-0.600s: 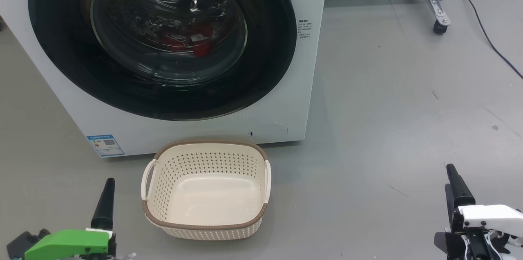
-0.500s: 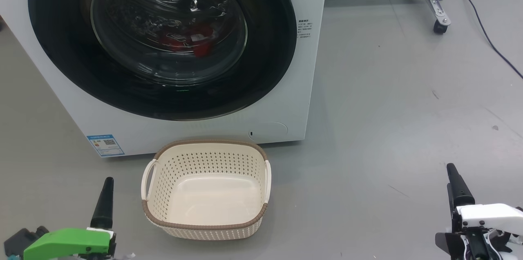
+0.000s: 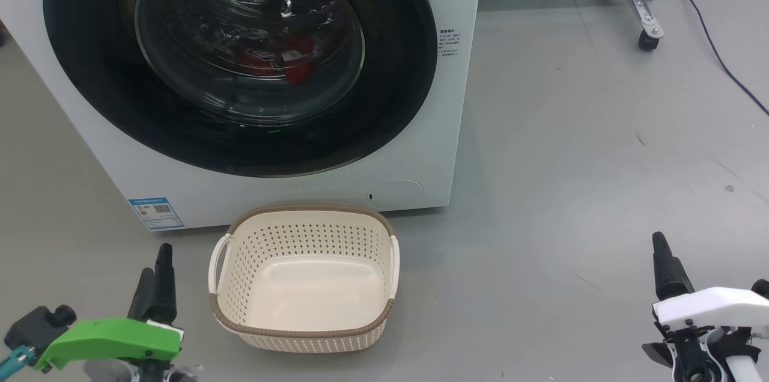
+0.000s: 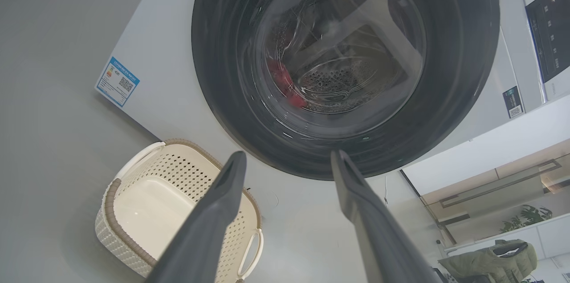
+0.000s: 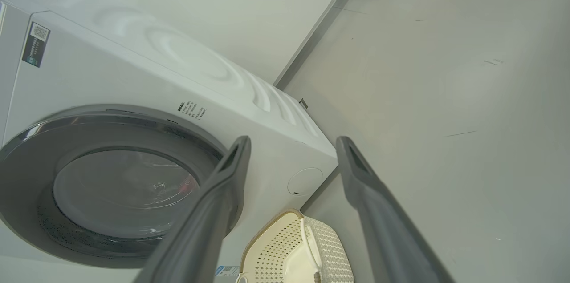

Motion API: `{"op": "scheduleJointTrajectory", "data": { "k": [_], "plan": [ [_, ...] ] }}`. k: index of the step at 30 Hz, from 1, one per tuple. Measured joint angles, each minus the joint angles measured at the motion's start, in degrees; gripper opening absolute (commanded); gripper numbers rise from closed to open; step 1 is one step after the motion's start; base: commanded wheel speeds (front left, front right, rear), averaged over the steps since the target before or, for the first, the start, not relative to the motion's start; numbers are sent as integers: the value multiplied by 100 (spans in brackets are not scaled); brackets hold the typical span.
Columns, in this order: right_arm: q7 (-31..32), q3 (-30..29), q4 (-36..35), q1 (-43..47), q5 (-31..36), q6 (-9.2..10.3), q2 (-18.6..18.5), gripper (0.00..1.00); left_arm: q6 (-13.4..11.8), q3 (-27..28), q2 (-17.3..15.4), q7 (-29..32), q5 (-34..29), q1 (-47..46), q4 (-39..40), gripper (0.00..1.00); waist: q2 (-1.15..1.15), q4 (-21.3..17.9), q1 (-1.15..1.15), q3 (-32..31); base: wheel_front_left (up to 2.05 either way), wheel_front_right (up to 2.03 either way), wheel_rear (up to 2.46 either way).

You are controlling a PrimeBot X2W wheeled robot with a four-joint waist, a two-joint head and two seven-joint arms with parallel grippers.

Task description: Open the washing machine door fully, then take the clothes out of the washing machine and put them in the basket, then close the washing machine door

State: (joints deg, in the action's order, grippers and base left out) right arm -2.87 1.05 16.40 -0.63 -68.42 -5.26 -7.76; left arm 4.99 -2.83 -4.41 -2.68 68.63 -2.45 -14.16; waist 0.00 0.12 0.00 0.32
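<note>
The left gripper (image 4: 288, 155) and right gripper (image 5: 294, 140) are both spread wide, holding nothing, low over the floor (image 3: 571, 130). Between them stands the basket (image 3: 306, 334), just before the washing machine (image 3: 432, 148) — the washing machine door (image 3: 396, 69) shut, the clothes (image 3: 282, 60) red behind its glass.

Blue label sticker (image 3: 155, 214) at lower left front of washing machine (image 3: 432, 130): QR code and small coloured marks visible, print too small to read. Block of dark printed lines (image 3: 449, 42) on white front just right of washing machine door (image 3: 396, 69): characters not legible. Dark sticker (image 4: 513, 102) with QR code below control panel (image 4: 550, 25): small white print, illegible. Lit symbols on control panel: too small to make out.
</note>
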Motion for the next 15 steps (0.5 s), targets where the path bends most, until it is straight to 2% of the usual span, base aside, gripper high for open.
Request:
{"op": "scheduleJointTrajectory", "data": {
  "k": [15],
  "plan": [
    [-286,476,-83,-11,1466,248,-116,100,-170,-369,-13,-293,-1505,2,176,100,0,25,0,-24,0,0,0]
  ]
}}
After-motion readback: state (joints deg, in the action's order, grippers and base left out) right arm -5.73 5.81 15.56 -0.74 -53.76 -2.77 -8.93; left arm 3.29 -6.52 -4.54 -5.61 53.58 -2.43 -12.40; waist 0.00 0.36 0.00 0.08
